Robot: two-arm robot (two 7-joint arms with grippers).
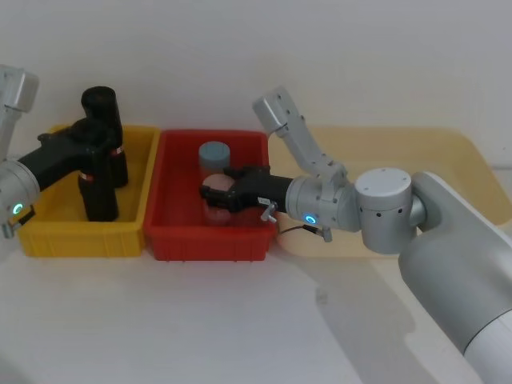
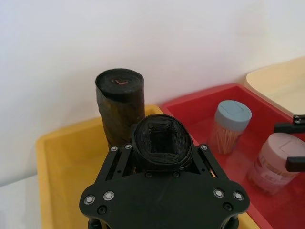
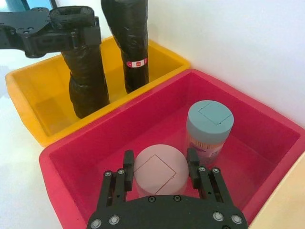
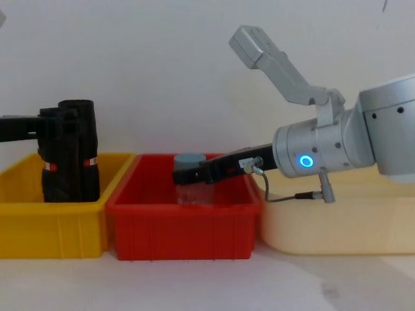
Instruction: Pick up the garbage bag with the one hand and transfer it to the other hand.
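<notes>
Left black slim-fingered gripper [image 1: 96, 154] is closing round the top of the black crinkly plastic garbage bag roll [image 1: 100, 200], which stands upright inside the yellow plastic bin [image 1: 80, 237]. Right black gripper [image 1: 218, 190] is at the pink-lidded jar in the red bin; its grip cannot be told.

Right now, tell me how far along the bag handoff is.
Done: the left claw is round one black bag roll in the yellow bin. In hand: the grip. The roll looks to be standing in the bin, beside the second roll. Left: raising it clear and passing it to the right claw, which is at a pink-lidded jar in the red bin, away from the roll.
</notes>
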